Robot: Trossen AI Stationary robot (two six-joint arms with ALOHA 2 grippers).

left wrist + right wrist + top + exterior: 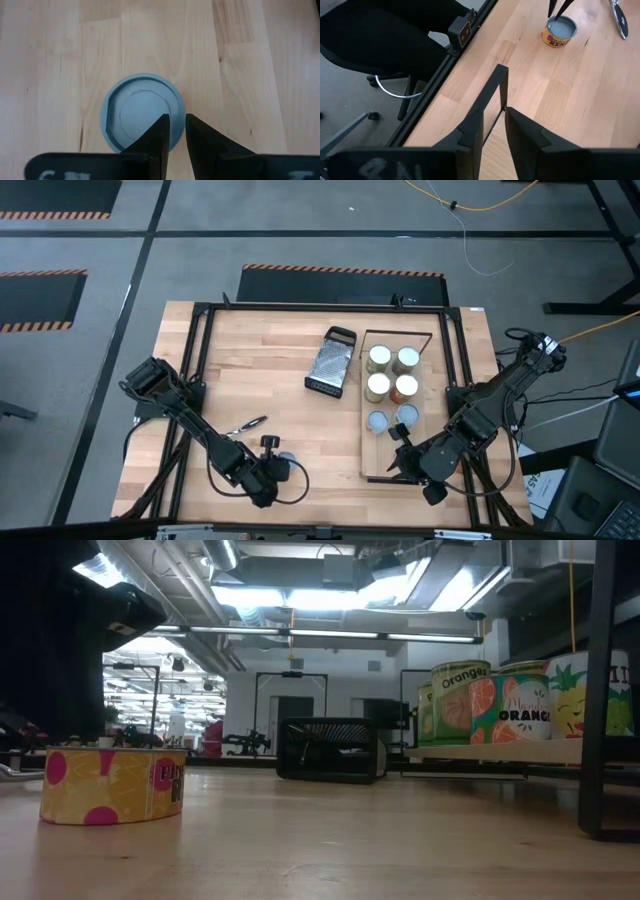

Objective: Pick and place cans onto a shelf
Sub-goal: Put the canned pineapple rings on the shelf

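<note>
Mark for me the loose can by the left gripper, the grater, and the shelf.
loose can (142, 112): left wrist view, on its pale-blue top.
grater (331, 364): high view, on the metal grating face.
shelf (385, 452): high view, on the bare wood near its front end.

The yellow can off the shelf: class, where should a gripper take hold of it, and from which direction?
Probably from straight above, fingers closing across its round side wall. The yellow can stands upright and squat on the table, its pale-blue top facing up, with bare wood all round. The left gripper is over it, fingers nearly together, so it would have to open wider first.
</note>
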